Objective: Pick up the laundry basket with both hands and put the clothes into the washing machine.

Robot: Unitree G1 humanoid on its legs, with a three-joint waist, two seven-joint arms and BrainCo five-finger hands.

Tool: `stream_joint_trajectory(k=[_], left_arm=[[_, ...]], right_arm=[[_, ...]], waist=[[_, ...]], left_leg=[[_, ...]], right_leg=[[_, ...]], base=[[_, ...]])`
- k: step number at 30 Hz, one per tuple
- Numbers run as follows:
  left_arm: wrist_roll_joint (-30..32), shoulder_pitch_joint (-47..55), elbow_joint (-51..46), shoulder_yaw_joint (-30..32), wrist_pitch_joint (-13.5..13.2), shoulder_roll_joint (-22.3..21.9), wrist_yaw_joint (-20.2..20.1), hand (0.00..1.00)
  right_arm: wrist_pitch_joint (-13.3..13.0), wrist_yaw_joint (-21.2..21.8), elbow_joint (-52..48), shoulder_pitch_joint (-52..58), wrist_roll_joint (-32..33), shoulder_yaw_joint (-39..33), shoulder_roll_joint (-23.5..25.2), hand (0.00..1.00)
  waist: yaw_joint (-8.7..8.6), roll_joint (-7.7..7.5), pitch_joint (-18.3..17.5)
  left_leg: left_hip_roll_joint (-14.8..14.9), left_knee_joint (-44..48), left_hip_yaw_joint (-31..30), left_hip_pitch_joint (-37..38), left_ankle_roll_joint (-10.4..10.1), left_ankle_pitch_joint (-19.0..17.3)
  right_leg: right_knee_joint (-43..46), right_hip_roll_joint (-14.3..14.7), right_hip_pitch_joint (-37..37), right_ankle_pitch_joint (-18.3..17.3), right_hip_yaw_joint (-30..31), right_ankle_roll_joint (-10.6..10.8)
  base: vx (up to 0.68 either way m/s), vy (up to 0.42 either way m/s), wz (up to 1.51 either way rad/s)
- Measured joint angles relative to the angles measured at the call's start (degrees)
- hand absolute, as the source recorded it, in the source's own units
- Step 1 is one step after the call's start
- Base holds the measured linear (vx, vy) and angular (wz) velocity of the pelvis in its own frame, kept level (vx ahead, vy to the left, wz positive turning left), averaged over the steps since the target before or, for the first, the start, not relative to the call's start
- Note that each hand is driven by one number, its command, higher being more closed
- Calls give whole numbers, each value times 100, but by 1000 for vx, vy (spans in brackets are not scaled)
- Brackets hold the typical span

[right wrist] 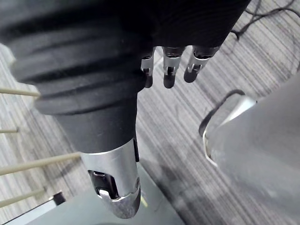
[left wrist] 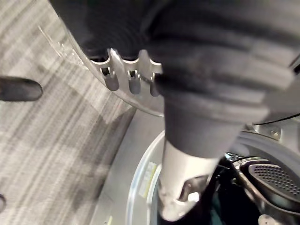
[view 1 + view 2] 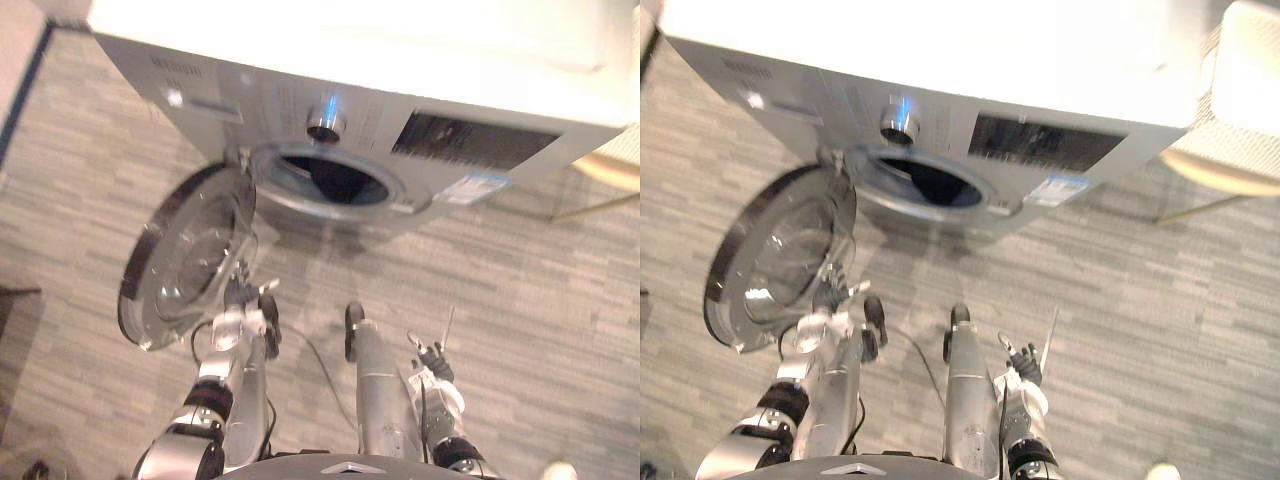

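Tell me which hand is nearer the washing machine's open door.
Left. The left hand is by the door's lower edge; the right hand hangs over the floor, farther to the right.

The top of the washing machine (image 3: 350, 50) is burnt out by glare from above; highlights are seen on its knob (image 3: 323, 122) and open glass door (image 3: 190, 255), and a soft shadow is cast on the floor (image 3: 520, 300)

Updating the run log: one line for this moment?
washing machine door: open | left hand: open, by door rim | right hand: open, empty
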Motion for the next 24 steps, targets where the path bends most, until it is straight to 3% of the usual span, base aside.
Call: stream_joint_trajectory(k=[6,9,13,16,18,19,20,22,24], left_arm=[[778,790,1166,1128,322,-200,-320,0],[771,1071,1453,1808,373,-267,-325,0],[745,1243,1550,2025,388,-288,-382,0],[643,1266,1502,1865,344,-281,-389,0],[649,1331,1406,1627,310,-204,-399,0],[796,1268,1241,1598,314,-199,-402,0],[984,1290,1198,1581,312,-201,-400,0],[1104,1404,1176,1573,312,-181,-396,0],[1107,1374,1270,1459,318,-84,-387,0]], right_arm=[[369,250,505,433,-449,-365,131,0],[494,258,902,521,-777,-825,155,0],[509,255,1152,511,-1000,-951,122,0],[514,254,1352,340,-1228,-554,37,0],[512,255,1325,170,-1363,-328,29,0],[500,260,1298,43,-1433,-379,70,0],[509,260,1290,-73,-1433,-411,54,0],[500,259,1180,-70,-1428,-413,32,0],[488,260,1167,-81,-1416,-609,24,0]], waist=[[6,10,-1033],[71,69,-1485],[150,107,-1635],[166,90,-1634],[124,33,-1627],[184,-65,-1533],[218,-52,-1532],[170,-46,-1548],[47,-49,-1551]], left_leg=[[-43,-1380,156,1501,-149,331],[-37,-2069,68,2041,-219,603],[-74,-2505,-329,2301,-260,845],[-185,-2469,-644,2271,-256,1035],[-302,-2341,-756,2140,-407,1292],[-214,-870,-567,1799,10,420],[41,674,-461,1548,132,-180],[448,1859,-460,1568,122,-371],[986,2021,-573,1840,124,-373]], right_leg=[[-1092,25,1348,161,-88,-24],[-1726,92,1940,326,-292,-53],[-2133,85,2442,428,-719,-54],[-2017,-57,2611,390,-1167,-45],[-1826,-233,2562,421,-1387,-132],[-1705,-396,2571,290,-1474,-181],[-1516,-469,2571,211,-1457,-157],[-1394,-625,2562,177,-1436,-95],[-1357,-763,2422,203,-1424,-15]], base=[[191,-19,-9],[183,-25,17],[90,-4,54],[0,8,66],[-90,17,62],[-158,47,24],[-141,59,11],[-224,177,9],[-243,309,18]])
